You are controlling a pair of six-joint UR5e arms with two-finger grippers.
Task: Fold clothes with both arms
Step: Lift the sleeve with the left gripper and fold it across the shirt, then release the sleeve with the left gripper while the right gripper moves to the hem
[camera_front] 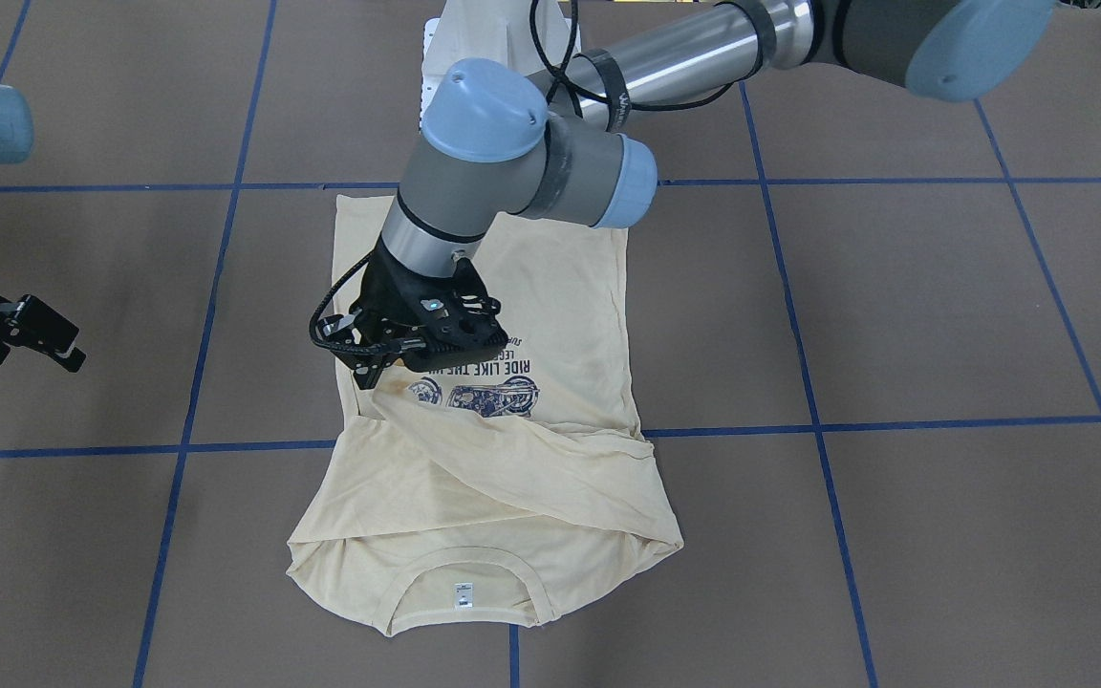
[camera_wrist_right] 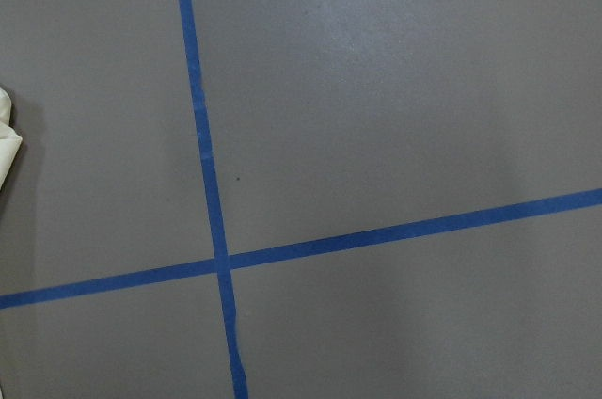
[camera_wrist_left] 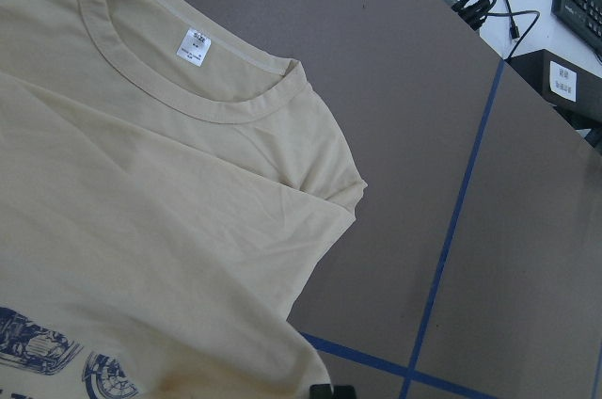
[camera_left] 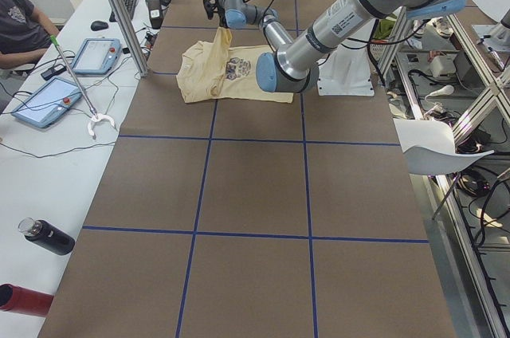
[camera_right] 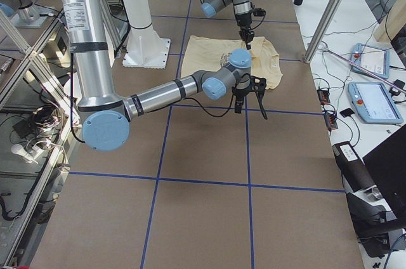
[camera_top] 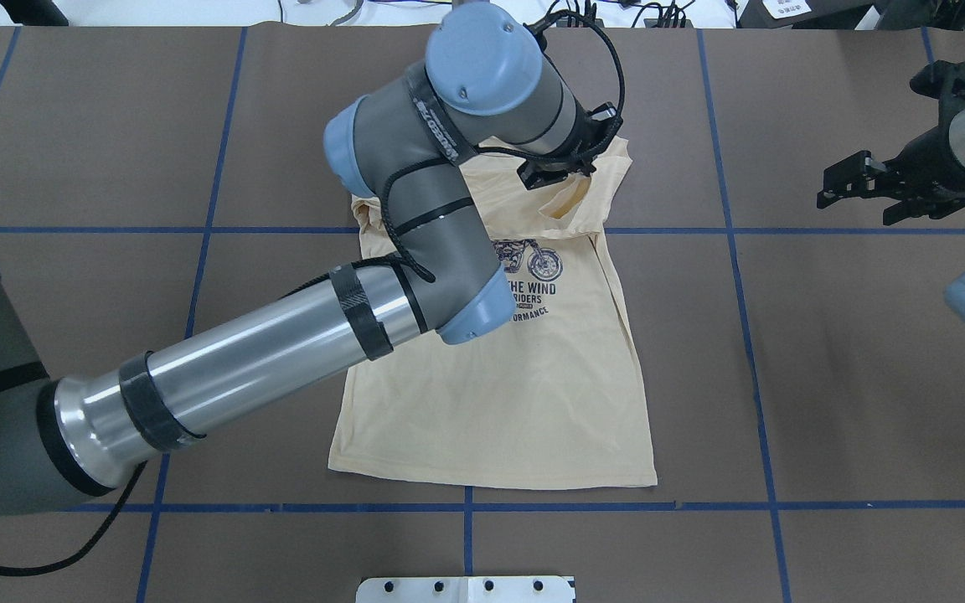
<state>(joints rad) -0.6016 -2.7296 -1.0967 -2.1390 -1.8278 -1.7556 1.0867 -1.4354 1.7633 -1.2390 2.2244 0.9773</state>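
The pale cream-yellow shirt (camera_front: pixel 570 315) (camera_top: pixel 516 402) lies flat on the brown table, print up, its hem towards the robot. The ribbed neck (camera_front: pixel 469 573) and white label (camera_front: pixel 463 594) are at the far end. The sleeves are folded across the chest. My left gripper (camera_front: pixel 371 375) is over the shirt's right side (camera_top: pixel 556 174), shut on a fold of cloth that it lifts off the table. The left wrist view shows the neck and label (camera_wrist_left: pixel 193 45) below it. My right gripper (camera_top: pixel 855 208) hangs open and empty above bare table, well to the right of the shirt (camera_front: pixel 34 355).
The white pedestal base (camera_top: pixel 466 589) stands at the table's near edge. Blue tape lines (camera_wrist_right: pixel 202 154) grid the brown table. A side bench carries tablets (camera_left: pixel 96 55) and a bottle (camera_left: pixel 48 236), with a seated person (camera_left: pixel 20 19) beside it.
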